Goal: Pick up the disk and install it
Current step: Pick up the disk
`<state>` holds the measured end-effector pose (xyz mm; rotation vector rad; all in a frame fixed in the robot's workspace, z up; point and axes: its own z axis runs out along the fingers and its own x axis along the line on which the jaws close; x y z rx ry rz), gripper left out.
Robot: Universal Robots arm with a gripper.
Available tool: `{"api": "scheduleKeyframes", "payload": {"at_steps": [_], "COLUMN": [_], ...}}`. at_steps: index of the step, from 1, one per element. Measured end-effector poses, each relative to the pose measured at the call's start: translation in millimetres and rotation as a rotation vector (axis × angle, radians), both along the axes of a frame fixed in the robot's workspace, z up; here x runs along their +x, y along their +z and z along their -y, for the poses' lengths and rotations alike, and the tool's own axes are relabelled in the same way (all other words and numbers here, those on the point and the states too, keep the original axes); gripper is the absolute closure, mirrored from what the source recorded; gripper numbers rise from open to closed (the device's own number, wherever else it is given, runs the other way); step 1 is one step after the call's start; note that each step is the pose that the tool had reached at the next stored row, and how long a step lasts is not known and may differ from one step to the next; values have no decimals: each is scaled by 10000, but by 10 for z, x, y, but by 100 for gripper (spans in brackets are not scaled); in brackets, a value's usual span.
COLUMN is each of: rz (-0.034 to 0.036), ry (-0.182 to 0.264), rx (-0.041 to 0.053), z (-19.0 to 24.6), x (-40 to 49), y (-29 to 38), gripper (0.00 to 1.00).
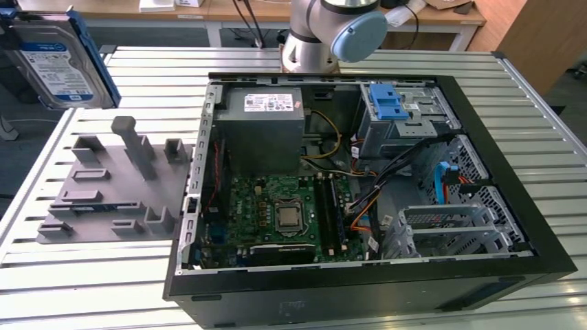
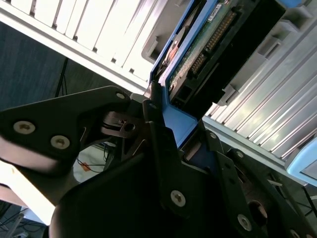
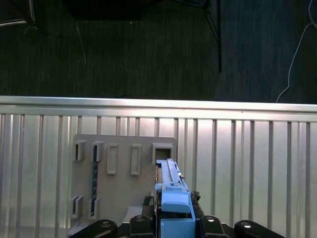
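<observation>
Above the grey holder, the gripper clamps the disk edgewise, hanging clear of it.

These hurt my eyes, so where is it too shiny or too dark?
First wrist view: the table glares white along its edge, and the floor beyond is dark. Second wrist view: the slats wash out white, while the fingers gripping the disk are in shadow.

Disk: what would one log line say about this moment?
disk: held aloft by blue carrier | end effector: shut on disk | below: grey holder tray | computer case: open, disk not installed
</observation>
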<state>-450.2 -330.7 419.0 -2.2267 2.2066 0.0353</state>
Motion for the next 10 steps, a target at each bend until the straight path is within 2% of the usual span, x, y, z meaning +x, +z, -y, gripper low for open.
{"api": "scheduleKeyframes", "payload": {"at_steps": [10], "rz": [0], "ry": [0], "rx": [0], "z": [0], "x": [0], "y": [74], "gripper": [64]}}
